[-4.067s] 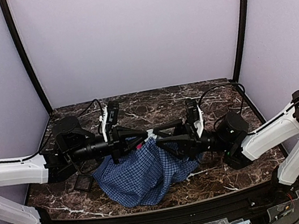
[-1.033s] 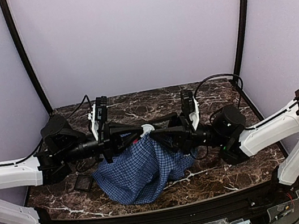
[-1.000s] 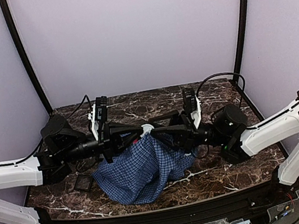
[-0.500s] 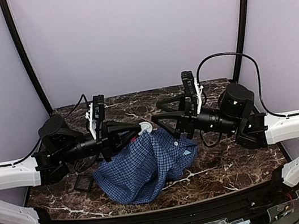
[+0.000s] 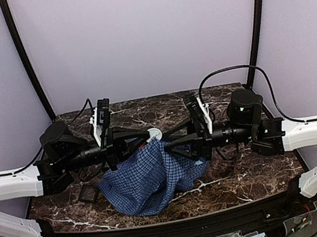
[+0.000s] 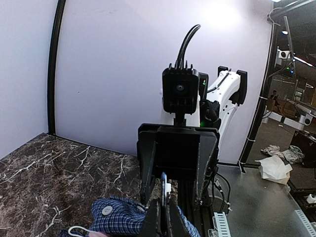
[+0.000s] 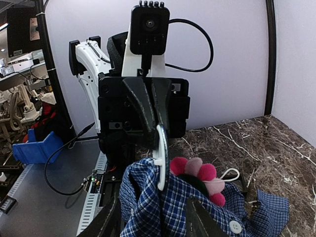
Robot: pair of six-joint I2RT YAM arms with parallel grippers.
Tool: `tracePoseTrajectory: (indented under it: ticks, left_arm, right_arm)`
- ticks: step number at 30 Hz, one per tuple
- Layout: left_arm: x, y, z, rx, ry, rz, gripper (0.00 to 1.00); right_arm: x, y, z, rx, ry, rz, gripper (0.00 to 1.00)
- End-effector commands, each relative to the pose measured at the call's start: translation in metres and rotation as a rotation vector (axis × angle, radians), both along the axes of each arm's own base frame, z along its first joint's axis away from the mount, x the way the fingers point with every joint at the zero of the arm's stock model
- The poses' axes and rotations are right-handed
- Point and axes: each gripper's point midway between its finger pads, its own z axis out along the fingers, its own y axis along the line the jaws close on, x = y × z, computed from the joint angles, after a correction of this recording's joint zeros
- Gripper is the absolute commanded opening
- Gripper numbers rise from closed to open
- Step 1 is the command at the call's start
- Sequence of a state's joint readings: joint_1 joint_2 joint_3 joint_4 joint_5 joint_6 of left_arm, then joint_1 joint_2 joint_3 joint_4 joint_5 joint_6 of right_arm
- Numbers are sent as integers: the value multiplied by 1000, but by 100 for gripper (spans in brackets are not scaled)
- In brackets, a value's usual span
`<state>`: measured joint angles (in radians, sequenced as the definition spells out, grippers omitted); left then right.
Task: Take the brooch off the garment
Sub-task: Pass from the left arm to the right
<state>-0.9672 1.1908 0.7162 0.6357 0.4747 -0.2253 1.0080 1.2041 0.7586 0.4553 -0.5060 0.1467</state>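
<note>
Right arm has dropped back in since half a second ago. It was lifted clear of the cloth then, and now the right hand [image 5: 169,146] is nosed into the raised fold again. Left arm hasn't budged.

Left to right: a small black tray [image 5: 89,194] sits on the marble worktop [image 5: 246,170] just beside the cloth. The left hand [image 5: 148,138] is pinched tight on the brooch at the top of the garment [image 5: 145,184], holding a peak of it up while the rest slumps in a heap. The brooch [image 7: 197,180] is pinned on that peak, between the left fingertips: a flat, round white disc. The right hand's fingers stand partway apart either side of the fold with the brooch just beyond them, and as far as I can see they aren't gripping it.

My guess on handling is that the shirt is light and floppy and will just follow any tug, so that left-hand pinch needs to stay firm. The brooch looks flat, thin and stiff, so I'd take it across its flat faces close to the cloth.

No brand or writing I can read anywhere.
</note>
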Motion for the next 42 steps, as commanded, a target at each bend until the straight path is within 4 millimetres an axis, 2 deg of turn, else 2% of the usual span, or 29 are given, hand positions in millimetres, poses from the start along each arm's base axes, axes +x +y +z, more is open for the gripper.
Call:
tracePoseTrajectory:
  ticks: [1, 9, 13, 20, 26, 29, 32, 33, 35, 36, 37, 38, 39, 40, 42]
  left_arm:
    - [-5, 3, 27, -63, -39, -15, 1]
    - [-10, 2, 27, -67, -42, -46, 1]
    - [-11, 1, 28, -67, -42, -57, 1]
    - [-12, 1, 26, -63, -37, -61, 1]
    - [-12, 1, 27, -62, -38, -63, 1]
    - [-11, -2, 24, -50, -34, -65, 1]
    - [-7, -4, 22, -33, -25, -52, 2]
    - [-5, -5, 21, -29, -29, -45, 4]
    - [0, -6, 18, 3, -29, -23, 24]
    - [4, -6, 17, 25, -19, -5, 42]
    - [9, -4, 16, 37, -26, 14, 49]
    - [16, -2, 14, 62, -16, 33, 61]
    - [18, -2, 14, 75, -24, 38, 67]
    - [23, -1, 12, 104, -13, 42, 78]
    - [29, 0, 10, 148, -7, 49, 88]
  right_arm:
    - [-8, 0, 17, 65, -48, 39, 42]
    - [8, 5, 24, 75, -43, -32, 37]
    - [6, 6, 27, 86, -48, -18, 37]
    - [0, 8, 32, 99, -64, 24, 30]
    - [-2, 11, 31, 91, -65, 40, 16]
    - [-1, 11, 31, 87, -65, 36, 1]
    - [8, 11, 27, 54, -56, -9, 0]
    - [12, 11, 25, 35, -52, -29, 0]
    - [24, 9, 22, -7, -52, -81, 0]
    - [31, 8, 20, -32, -51, -104, 0]
    - [37, 6, 19, -53, -53, -121, 0]
    - [41, 4, 17, -78, -53, -132, 0]
    - [46, 1, 18, -98, -56, -142, 0]
    - [49, 0, 17, -125, -60, -141, 0]
    - [55, -2, 17, -176, -67, -145, 0]
